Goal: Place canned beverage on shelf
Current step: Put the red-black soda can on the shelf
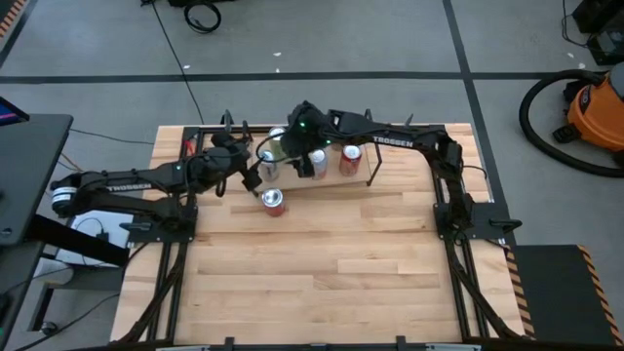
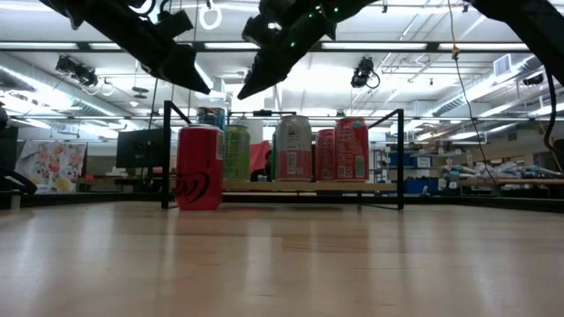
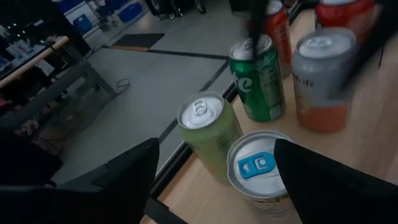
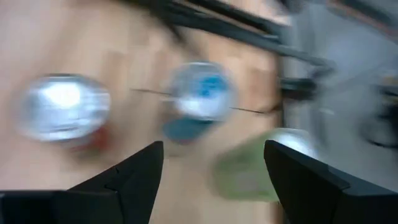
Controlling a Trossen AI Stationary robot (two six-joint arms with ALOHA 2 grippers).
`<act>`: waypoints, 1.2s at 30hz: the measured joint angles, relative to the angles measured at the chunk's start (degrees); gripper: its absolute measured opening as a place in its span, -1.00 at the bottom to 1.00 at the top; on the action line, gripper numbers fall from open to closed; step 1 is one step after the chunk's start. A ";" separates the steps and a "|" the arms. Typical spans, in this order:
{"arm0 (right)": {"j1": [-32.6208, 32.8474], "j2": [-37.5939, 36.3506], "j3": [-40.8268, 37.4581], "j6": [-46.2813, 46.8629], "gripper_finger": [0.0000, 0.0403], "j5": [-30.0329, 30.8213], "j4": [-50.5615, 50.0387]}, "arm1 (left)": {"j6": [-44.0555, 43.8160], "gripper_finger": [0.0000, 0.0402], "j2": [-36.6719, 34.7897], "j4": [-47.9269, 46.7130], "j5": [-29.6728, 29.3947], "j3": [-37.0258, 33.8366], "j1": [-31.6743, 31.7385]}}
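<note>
A low wood plank shelf with black rod uprights stands at the table's far side. Several cans stand upright on it, among them a green one, a silver-and-orange one and two red ones. A red can stands upright on the tabletop in front of the shelf's left end. My left gripper is open above the shelf's left end, over a blue-tabbed can and a pale green can. My right gripper is open and empty above the shelf's cans.
The shelf's black uprights rise at each end. The butcher-block tabletop stretches from the shelf to the near edge. Both arms hang close together above the shelf's left half. Cables and a vacuum cleaner lie on the floor beyond the table.
</note>
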 joint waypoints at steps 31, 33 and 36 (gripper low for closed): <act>12.42 -0.01 -12.55 3.44 0.74 -0.08 13.75 | -35.79 0.64 2.63 -24.41 16.54 -0.04 -28.06; 12.20 0.05 -12.55 5.23 0.84 -0.21 14.20 | -37.71 0.64 3.82 -24.93 13.99 -0.02 -29.67; 11.71 1.29 -12.66 6.72 0.96 -1.65 16.16 | -39.39 0.64 5.63 -24.30 10.90 0.00 -31.62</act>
